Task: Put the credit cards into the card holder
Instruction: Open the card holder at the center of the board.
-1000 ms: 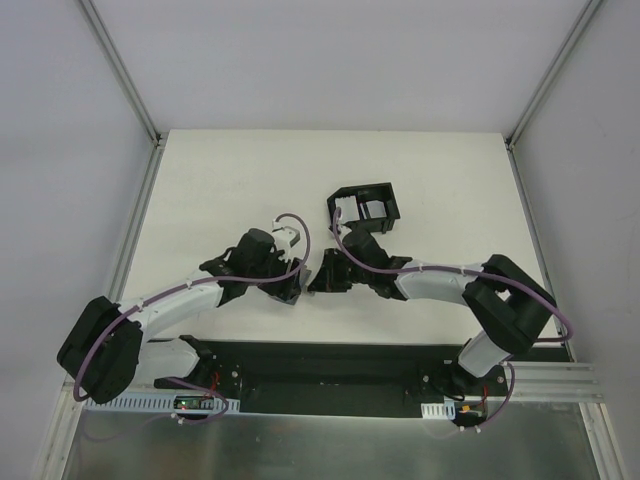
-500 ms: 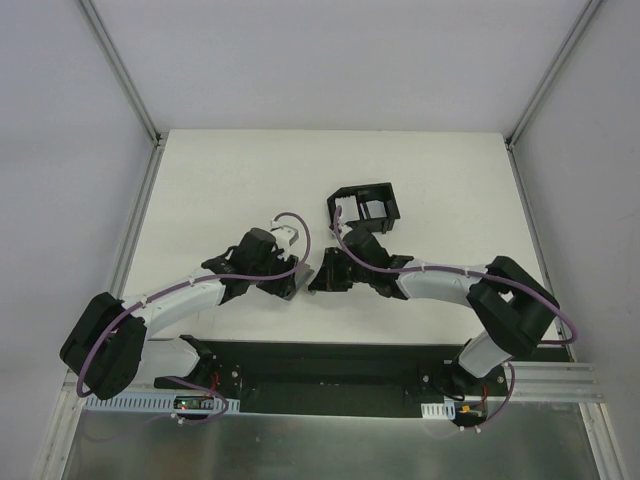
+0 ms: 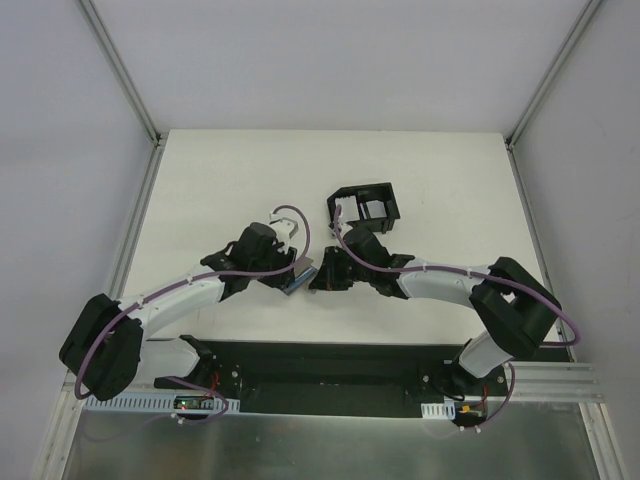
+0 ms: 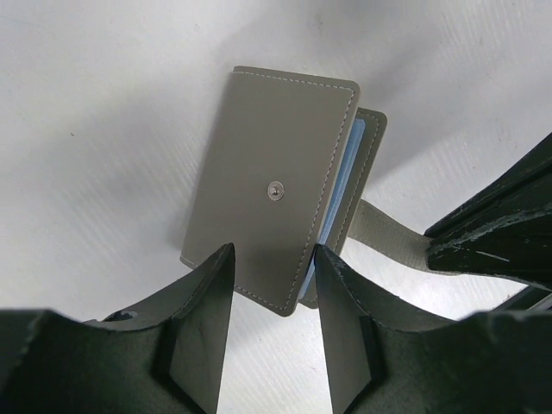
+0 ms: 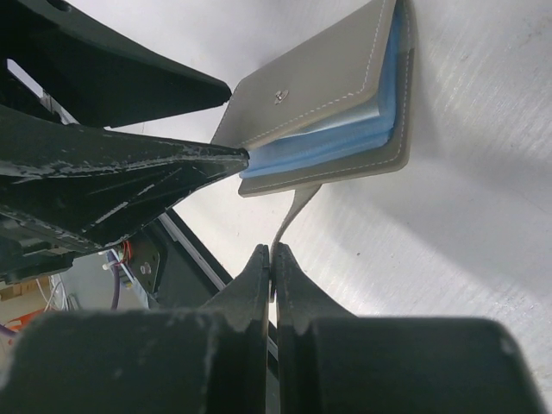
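Note:
The grey card holder (image 4: 267, 190) is held up off the table between my grippers with its top flap slightly raised and pale blue (image 5: 319, 142) showing inside. My left gripper (image 4: 274, 254) is open, its tips on either side of the holder's near corner; the right tip is against the flap's edge. My right gripper (image 5: 272, 250) is shut on the holder's thin closing tab (image 5: 293, 216). From above, both grippers meet at the card holder (image 3: 300, 273). Pale flat pieces that look like credit cards (image 3: 372, 208) stand in the black tray.
The black divided tray (image 3: 385, 190) stands just behind the right gripper, close to its wrist. The black base plate (image 3: 320, 365) runs along the near edge. Metal rails (image 3: 135, 230) border the white table on both sides.
The left gripper's jaws have narrowed and shifted slightly at the card holder. The holder's blue inside now shows from above. The right gripper has stayed shut on the tab.

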Tool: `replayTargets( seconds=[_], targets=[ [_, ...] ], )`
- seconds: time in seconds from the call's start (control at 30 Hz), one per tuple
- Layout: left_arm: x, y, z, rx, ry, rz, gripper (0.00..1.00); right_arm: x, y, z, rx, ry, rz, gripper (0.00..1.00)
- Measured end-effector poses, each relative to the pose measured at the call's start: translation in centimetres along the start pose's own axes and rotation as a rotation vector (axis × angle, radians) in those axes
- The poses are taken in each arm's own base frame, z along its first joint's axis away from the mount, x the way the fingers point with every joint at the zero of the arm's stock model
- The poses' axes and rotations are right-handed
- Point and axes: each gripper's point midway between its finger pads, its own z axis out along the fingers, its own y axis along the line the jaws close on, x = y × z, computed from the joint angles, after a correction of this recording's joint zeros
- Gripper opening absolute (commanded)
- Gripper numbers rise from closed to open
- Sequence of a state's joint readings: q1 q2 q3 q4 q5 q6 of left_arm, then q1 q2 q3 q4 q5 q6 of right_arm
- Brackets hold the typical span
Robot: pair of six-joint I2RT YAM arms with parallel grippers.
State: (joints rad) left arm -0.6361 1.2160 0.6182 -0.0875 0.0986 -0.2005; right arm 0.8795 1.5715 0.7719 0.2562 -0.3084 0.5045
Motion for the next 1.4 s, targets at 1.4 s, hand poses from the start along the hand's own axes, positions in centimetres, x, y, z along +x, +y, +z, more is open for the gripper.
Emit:
replayTargets(
  seconds=[1.4],
  targets=[
    [-1.4, -1.9, 1.2, -0.006, 0.009, 0.098, 0.24, -0.3, 0.4, -0.7, 0.000, -0.007, -0.018, 0.01]
  ],
)
